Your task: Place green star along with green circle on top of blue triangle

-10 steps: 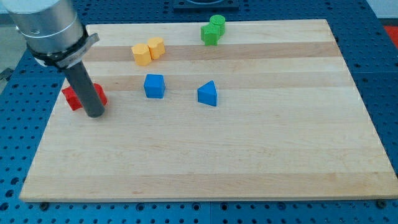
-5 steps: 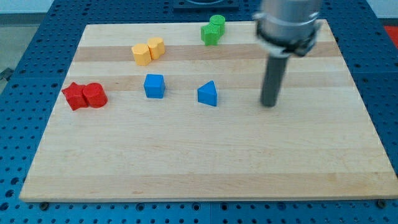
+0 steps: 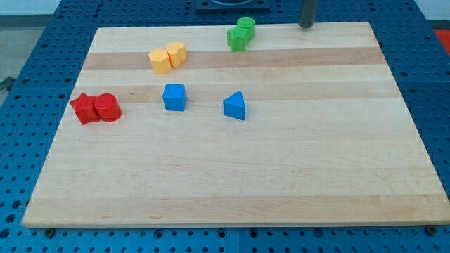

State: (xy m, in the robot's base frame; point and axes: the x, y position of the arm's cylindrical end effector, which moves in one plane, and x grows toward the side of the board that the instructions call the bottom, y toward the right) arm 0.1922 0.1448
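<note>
Green pair: green star and green circle touch, to the view's left of my tip.
Tip state: bare rod at the board's top edge, touching no block.
Blue triangle: well below-left of the tip.
Advice: approach from above the pair and push both down slowly, centred.

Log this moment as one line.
my tip: top edge, right of greens | green star, green circle: touching, top | blue triangle: centre, apart
</note>
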